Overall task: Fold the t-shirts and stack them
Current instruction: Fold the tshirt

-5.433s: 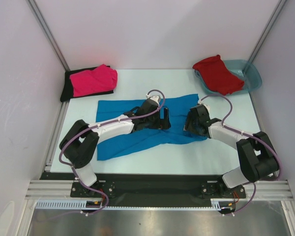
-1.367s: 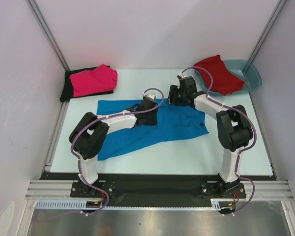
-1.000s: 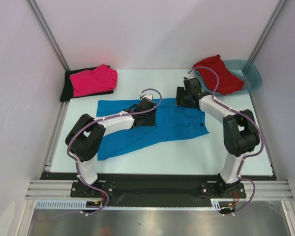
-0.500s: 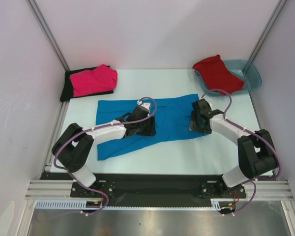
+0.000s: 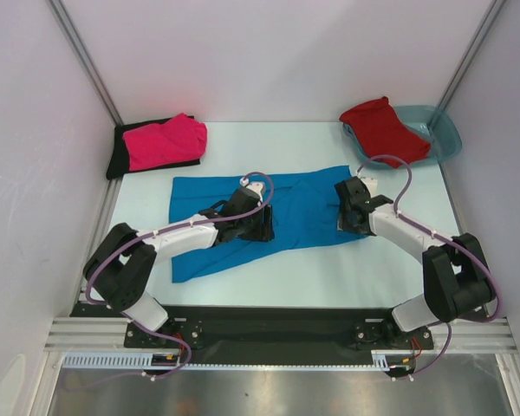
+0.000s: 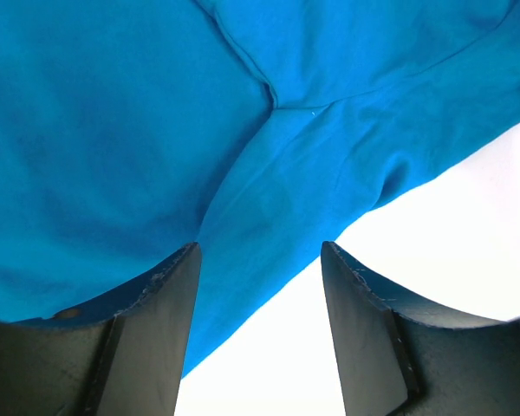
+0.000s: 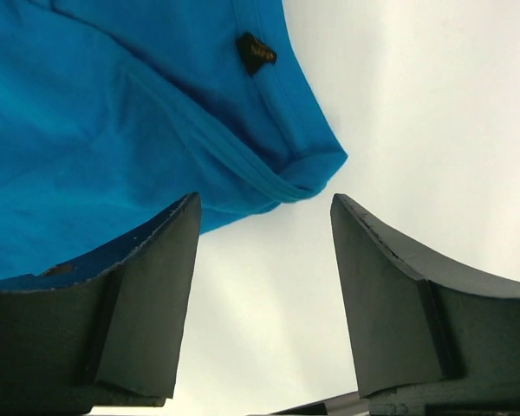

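Top view: four soft cloth shirts, one of each colour. The blue shirt (image 5: 305, 208) lies spread mid-bench, mostly flat and wrinkled, its near edge slanted. The pink shirt (image 5: 165, 140) sits folded on the black shirt (image 5: 120, 158) in the far left corner. The red shirt (image 5: 381, 130) is crumpled over the rim of one see-through teal plastic tub (image 5: 446, 134), far right. The bench (image 5: 243, 143) is pale and smooth. There are two arms. The left tool (image 5: 258, 227) is over the blue shirt's near middle, and the right tool (image 5: 348, 215) is at its right edge.

Left wrist view: the left tool (image 6: 258, 260) has dark, wedge-shaped, scuffed fingers (image 6: 156, 312), apart with nothing between them. Below is blue shirt (image 6: 156, 130), a smooth knit with seams meeting at a point and soft folds. Its edge runs diagonally, with white bench (image 6: 468, 225) beyond. Can't tell if the tips touch the cloth.

Right wrist view: the right tool (image 7: 264, 208) is apart, nothing clamped. A blue shirt (image 7: 113, 113) corner shows a stitched hem and one small dark tag (image 7: 256, 52). Bare bench (image 7: 416, 104) is to the right.
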Motion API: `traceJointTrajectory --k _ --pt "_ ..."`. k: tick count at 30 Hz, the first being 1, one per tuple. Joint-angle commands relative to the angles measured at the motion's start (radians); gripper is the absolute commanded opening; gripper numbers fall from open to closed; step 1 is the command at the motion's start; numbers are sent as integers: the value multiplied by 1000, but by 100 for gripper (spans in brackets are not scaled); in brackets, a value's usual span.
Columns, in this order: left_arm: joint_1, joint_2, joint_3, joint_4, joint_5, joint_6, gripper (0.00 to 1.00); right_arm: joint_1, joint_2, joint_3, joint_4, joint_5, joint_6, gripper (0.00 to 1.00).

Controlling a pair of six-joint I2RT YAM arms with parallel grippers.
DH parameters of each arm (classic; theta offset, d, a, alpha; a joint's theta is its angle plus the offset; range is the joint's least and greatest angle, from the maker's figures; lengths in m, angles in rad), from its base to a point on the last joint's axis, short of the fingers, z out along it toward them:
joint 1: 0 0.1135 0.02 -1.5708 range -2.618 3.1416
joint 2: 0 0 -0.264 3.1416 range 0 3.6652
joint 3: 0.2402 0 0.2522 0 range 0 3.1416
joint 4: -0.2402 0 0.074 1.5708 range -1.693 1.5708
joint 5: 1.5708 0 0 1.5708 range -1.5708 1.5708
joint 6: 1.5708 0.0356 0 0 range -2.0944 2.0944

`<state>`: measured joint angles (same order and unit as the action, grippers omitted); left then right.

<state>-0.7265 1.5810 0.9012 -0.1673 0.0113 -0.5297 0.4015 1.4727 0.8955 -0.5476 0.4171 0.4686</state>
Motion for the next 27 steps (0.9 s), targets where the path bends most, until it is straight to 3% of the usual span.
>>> traceJointTrajectory --k 1,5,12,15,17,21,27 --pt "-7 -32 7 5 3 25 64 8 34 46 -26 100 -12 66" --pt "-8 -44 -2 3 -10 31 71 -3 63 36 14 101 16 67" --pt "-8 -49 -7 -8 -8 40 71 -18 126 49 63 95 61 62" --pt "-8 -46 -7 -9 -10 40 71 -18 146 53 63 94 62 46" --pt "-8 -42 -8 -8 -10 39 71 -18 146 43 61 95 62 26" --pt "-8 -33 -7 -8 -10 39 71 -16 120 20 34 124 76 1" --pt "-8 -21 -5 -12 -8 46 71 2 6 -10 -89 199 171 0"
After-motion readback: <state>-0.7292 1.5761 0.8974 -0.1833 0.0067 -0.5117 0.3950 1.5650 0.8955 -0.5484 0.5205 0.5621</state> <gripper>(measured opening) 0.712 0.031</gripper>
